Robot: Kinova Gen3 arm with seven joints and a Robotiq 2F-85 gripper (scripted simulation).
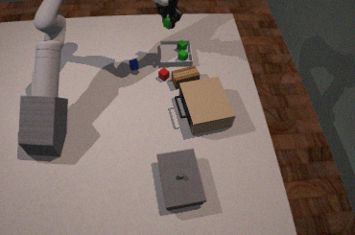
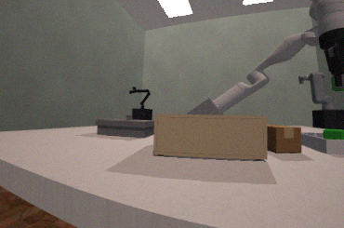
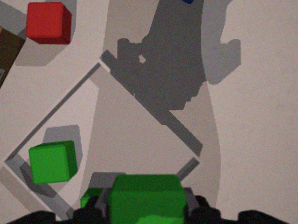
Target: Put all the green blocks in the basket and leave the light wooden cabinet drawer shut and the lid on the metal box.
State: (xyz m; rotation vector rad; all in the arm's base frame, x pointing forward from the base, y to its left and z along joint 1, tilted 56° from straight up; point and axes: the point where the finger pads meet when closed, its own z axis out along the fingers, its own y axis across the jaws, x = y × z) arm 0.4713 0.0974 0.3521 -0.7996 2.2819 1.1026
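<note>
My gripper (image 1: pixel 168 20) is shut on a green block (image 1: pixel 167 22) and holds it in the air above the far edge of the grey basket (image 1: pixel 177 52). Two green blocks (image 1: pixel 181 44) (image 1: pixel 182 55) lie inside the basket. In the wrist view the held block (image 3: pixel 146 197) fills the bottom edge, with one basket block (image 3: pixel 52 161) to the left below it. The light wooden cabinet (image 1: pixel 206 105) stands nearer, its drawer handle (image 1: pixel 179 107) close against its left face. The metal box (image 1: pixel 181 178) stands at the front with its lid on.
A red block (image 1: pixel 164 74) lies on the mat just in front of the basket's near-left corner, and a blue block (image 1: pixel 133 64) lies left of the basket. A small brown box (image 1: pixel 185 76) stands between basket and cabinet. The arm's grey base (image 1: pixel 42 124) stands at the left.
</note>
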